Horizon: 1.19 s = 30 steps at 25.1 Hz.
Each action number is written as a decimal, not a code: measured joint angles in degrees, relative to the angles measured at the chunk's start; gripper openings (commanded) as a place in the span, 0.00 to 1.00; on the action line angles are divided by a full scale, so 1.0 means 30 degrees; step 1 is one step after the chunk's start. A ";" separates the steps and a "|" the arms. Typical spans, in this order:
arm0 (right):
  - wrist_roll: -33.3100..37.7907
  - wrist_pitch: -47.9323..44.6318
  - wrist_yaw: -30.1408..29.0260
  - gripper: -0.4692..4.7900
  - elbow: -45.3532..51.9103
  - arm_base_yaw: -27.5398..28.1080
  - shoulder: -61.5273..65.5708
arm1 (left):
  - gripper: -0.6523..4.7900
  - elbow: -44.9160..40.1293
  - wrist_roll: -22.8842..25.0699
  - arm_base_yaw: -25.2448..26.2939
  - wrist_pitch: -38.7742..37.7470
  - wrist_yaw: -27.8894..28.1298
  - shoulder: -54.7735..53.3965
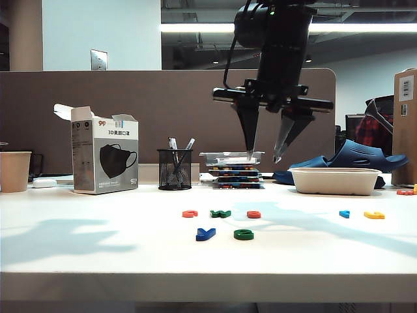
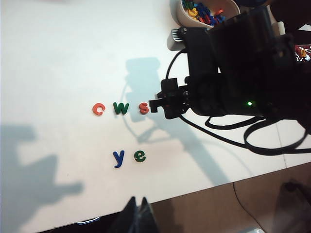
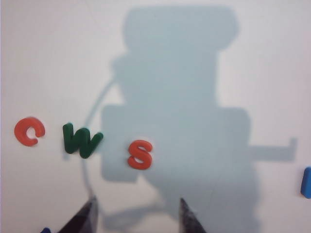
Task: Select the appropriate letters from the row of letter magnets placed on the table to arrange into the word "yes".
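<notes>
The right tool is held partly open and empty, high above the red "s", which lies on the surface beside the green "w". The "w" could be nudged if a finger is lowered off-centre. The left tool appears shut.

a brown partition backs the desk, with a ceiling strip light glowing beyond.

"y" left of "e" (touching? unclear)
</notes>
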State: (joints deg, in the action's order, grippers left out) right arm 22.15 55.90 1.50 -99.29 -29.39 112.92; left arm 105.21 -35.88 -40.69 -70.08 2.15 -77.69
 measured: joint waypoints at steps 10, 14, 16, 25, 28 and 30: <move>0.0000 -0.0233 -0.0015 0.49 0.0007 -0.0066 0.1421 | 0.11 0.0000 0.0000 0.0007 0.0000 0.0000 0.0000; 0.0000 -0.0546 -0.0080 0.49 0.0007 -0.0102 0.1705 | 0.11 0.0000 0.0000 0.0007 0.0000 0.0000 0.0000; 0.0000 -0.0685 -0.0262 0.49 0.0000 -0.0109 0.1902 | 0.11 0.0000 0.0000 0.0007 0.0000 0.0000 0.0000; 0.0007 -0.0991 -0.0517 0.49 0.0015 -0.0153 0.2586 | 0.11 0.0000 0.0007 0.0000 0.0000 0.0000 0.0000; 0.0007 -0.0998 -0.0517 0.49 0.0029 -0.0248 0.2769 | 0.11 0.0000 0.0000 0.0000 0.0000 0.0000 0.0000; 0.0007 -0.1020 -0.0634 0.49 0.0029 -0.0291 0.2892 | 0.11 0.0000 0.0000 0.0007 0.0000 0.0000 0.0000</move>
State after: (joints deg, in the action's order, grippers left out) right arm 22.17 52.84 -0.40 -99.20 -30.26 121.60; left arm 105.21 -35.88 -40.66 -70.08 2.15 -77.69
